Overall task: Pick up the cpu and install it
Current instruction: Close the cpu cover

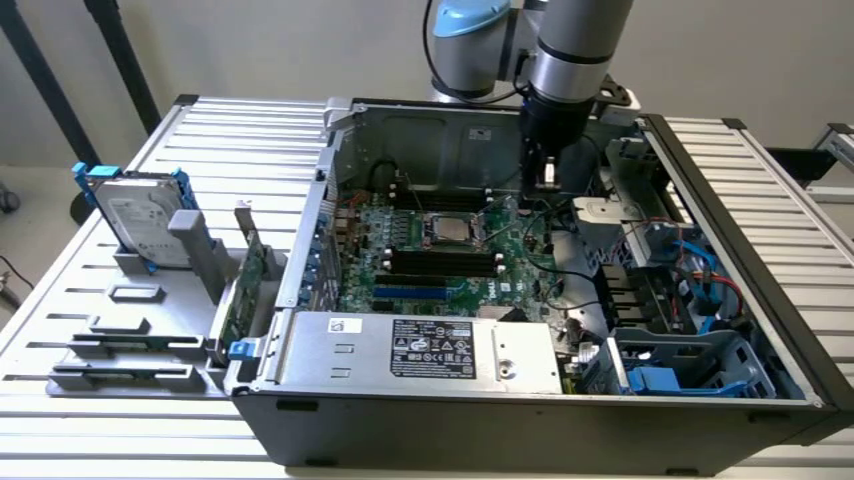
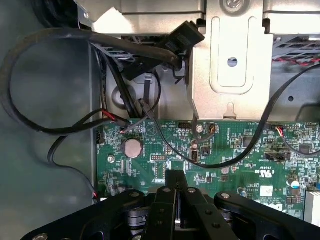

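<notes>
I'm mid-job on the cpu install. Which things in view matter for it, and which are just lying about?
For the job:
- cpu, in the socket on the green board
- gripper, shut, above the board inside the case

Lying about:
- hard drive, upright in a stand outside the case
- green card beside it
- grey box with a black label

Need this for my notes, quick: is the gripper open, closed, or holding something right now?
Gripper: closed, fingers together with nothing between them, over the motherboard.
</notes>
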`<state>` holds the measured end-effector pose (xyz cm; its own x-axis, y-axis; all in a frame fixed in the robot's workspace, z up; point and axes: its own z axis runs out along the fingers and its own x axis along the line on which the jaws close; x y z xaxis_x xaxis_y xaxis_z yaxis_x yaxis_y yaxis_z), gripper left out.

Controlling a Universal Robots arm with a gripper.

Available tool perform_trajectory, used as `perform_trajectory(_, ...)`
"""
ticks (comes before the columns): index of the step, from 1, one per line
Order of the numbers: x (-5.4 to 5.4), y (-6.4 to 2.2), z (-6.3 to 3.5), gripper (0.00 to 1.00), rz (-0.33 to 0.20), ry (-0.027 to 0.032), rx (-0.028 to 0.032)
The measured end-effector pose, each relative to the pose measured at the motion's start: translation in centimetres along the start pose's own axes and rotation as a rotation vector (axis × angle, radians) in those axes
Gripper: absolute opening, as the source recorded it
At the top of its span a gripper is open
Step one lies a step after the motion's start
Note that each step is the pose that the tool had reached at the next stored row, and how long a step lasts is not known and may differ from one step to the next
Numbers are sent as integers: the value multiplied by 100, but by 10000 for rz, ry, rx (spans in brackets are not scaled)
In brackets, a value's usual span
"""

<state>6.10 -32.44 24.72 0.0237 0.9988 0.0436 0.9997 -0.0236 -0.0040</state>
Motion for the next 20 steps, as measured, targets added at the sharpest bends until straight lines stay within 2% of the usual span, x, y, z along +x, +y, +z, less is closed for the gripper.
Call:
perform_trajectory(3, 0, 0, 0, 11, 20, 7, 465)
perform_trajectory(5, 0, 0, 0, 11, 32, 0, 717)
perform_trajectory(6, 0, -2, 0, 11, 35, -6, 814)
perform_trajectory(10, 0, -15, 0, 11, 47, -63, 1150)
perform_trajectory(13, -1, -40, 0, 11, 57, -103, 1373)
perform_trajectory(17, -2, -86, 0, 11, 67, -113, 1640)
perform_trajectory(20, -3, -118, 1, 11, 77, -118, 1891)
